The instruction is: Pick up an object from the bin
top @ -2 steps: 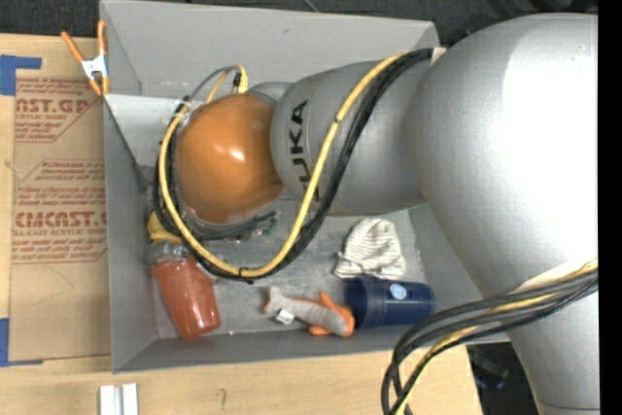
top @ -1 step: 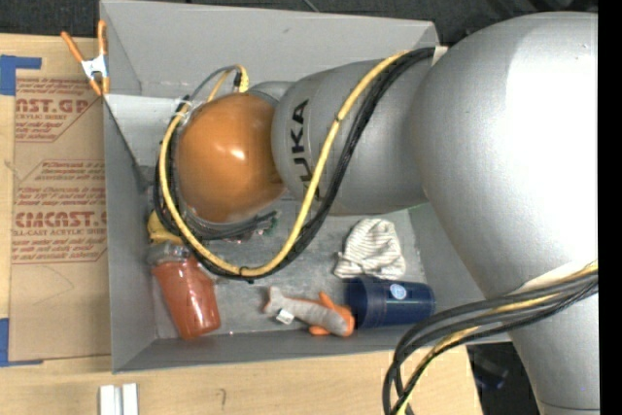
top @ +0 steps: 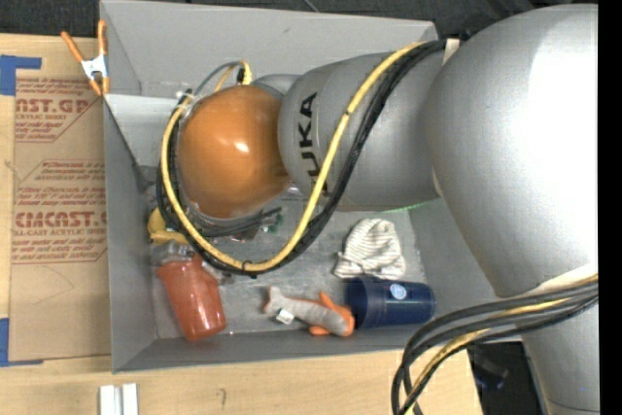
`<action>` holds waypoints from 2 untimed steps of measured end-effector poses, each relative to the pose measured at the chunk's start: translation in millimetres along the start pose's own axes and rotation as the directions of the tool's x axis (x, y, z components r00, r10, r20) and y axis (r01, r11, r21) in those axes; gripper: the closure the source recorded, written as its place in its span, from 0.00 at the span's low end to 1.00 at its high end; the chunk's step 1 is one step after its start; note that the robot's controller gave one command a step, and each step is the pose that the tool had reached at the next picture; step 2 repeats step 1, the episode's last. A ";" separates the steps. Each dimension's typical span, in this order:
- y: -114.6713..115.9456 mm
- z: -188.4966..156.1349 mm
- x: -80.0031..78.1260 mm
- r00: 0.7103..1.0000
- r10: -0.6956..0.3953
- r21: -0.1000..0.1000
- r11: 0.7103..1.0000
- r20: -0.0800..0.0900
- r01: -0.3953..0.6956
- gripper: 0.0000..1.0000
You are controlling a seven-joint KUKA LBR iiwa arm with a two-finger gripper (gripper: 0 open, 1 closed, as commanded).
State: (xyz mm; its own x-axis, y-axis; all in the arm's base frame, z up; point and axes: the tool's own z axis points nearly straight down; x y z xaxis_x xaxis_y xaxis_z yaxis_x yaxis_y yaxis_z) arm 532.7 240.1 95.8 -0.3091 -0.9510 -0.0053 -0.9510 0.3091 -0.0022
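1. We see the bin [top: 282,32] as plain grey sheet metal, matt, with flat smooth walls.
2. The arm [top: 505,141] has a smooth silver-grey shell with a soft satin sheen, like painted metal.
3. Its orange cover [top: 228,151] looks like hard plastic, glossy, with bright highlights on the dome.
4. The cables [top: 340,136] wear smooth yellow and black rubbery sheaths.
5. The orange-red bottle [top: 192,298] looks like translucent plastic, slightly shiny.
6. The dark blue cylinder [top: 389,302] looks like smooth plastic with a dull shine and carries a white label.
7. The striped cloth [top: 372,248] is soft knitted fabric, matt and ribbed.
8. The grey and orange toy [top: 309,311] looks soft and matt; we cannot tell its material.
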 end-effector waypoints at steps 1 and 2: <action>0.2 -18.9 -0.5 1.000 0.000 -0.003 1.000 -0.003 0.000 1.00; 0.2 -18.9 -0.5 1.000 0.000 -0.003 1.000 -0.003 0.000 1.00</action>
